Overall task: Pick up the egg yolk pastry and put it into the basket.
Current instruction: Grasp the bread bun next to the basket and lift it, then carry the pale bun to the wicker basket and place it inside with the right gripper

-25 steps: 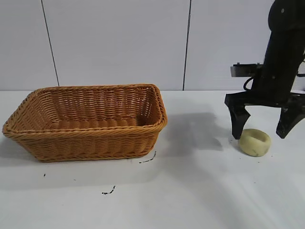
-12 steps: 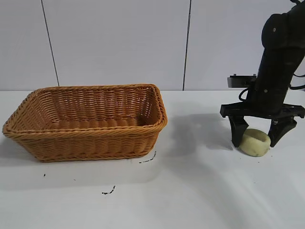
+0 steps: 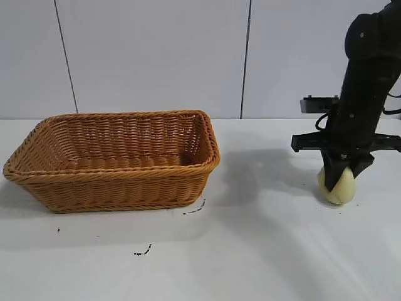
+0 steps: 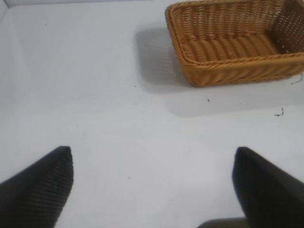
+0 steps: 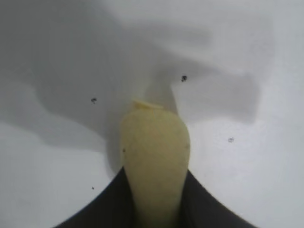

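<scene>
The pale yellow-cream egg yolk pastry (image 3: 337, 186) sits at the right of the white table, squeezed narrow between the fingers of my right gripper (image 3: 339, 178). In the right wrist view the pastry (image 5: 155, 156) stands on edge between the two black fingers, which are shut on it, low over the table. The orange-brown wicker basket (image 3: 37, 168) stands at the left, well apart from the pastry; it also shows in the left wrist view (image 4: 223, 71). My left gripper (image 4: 153, 183) is open and empty over bare table, away from the basket.
A white wall with vertical seams stands behind the table. A few small dark specks (image 3: 143, 253) lie on the table in front of the basket. Bare table surface lies between the basket and the right gripper.
My right gripper has lowered around the pastry and closed on it; the pastry went from lying as a flat round puck to being pinched narrow between the fingers. The basket has not moved.
</scene>
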